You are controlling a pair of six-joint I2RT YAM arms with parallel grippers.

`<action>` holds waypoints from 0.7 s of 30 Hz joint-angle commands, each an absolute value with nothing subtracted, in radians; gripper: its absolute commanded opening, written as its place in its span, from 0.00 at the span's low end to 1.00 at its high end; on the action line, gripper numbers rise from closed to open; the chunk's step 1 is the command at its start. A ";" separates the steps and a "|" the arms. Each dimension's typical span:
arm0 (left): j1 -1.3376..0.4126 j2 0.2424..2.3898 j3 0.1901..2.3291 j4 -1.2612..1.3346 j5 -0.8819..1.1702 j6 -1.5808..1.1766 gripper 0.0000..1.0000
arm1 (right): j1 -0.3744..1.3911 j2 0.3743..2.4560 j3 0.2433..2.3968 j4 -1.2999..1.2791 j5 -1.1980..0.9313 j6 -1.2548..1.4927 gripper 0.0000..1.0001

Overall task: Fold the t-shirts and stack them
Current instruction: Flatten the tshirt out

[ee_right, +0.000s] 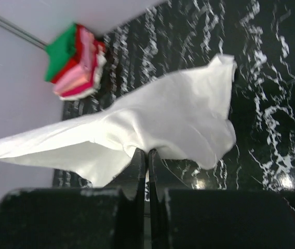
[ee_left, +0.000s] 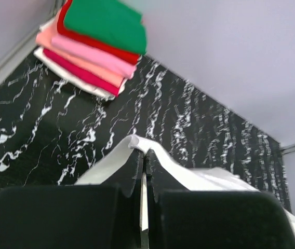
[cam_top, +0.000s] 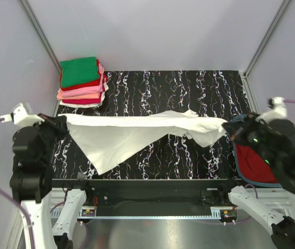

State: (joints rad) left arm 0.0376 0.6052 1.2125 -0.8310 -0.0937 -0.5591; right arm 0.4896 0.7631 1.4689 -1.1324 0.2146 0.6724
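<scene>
A fold of the white t-shirt (ee_left: 199,179) is pinched between the closed fingers of the left gripper (ee_left: 143,166). Beyond the gripper, to the upper left, a stack of folded t-shirts (ee_left: 93,46) is seen on the black marbled table (ee_left: 49,140), green uppermost.

We see one white tee (cam_top: 132,132) lifted off the desk and stretched across the middle from the left edge to the right edge. Its left end is pinched in the left gripper (cam_top: 60,124) and its right end in the right gripper (cam_top: 229,127), both jaws closed on cloth. The top edge runs nearly straight. A big triangular flap hangs toward the near edge, left of centre, tip down at the desk. The right part is bunched and wrinkled. The side facing us is plain white. A stack (cam_top: 82,85) of folded tees sits in the far left corner: green tee (cam_top: 79,71) on top, red tee (cam_top: 88,84) under it, then pink layers (cam_top: 80,94), and bottom white tee (cam_top: 85,105)
</scene>
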 commanded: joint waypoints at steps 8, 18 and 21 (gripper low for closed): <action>0.006 0.532 1.607 -0.977 -0.162 -0.512 0.00 | 0.483 0.571 1.774 -1.056 0.247 0.461 0.00; -0.066 0.878 1.784 -0.954 -0.190 -0.491 0.00 | 0.485 0.987 1.965 -0.905 0.545 0.229 0.00; -0.060 1.054 1.766 -0.973 -0.157 -0.514 0.00 | 0.483 1.196 1.991 -0.833 0.621 0.141 0.00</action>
State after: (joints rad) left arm -0.0650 0.8429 1.8000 -0.9661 -0.1390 -0.5064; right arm 0.4885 0.9630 2.0068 -0.9249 0.4484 0.2779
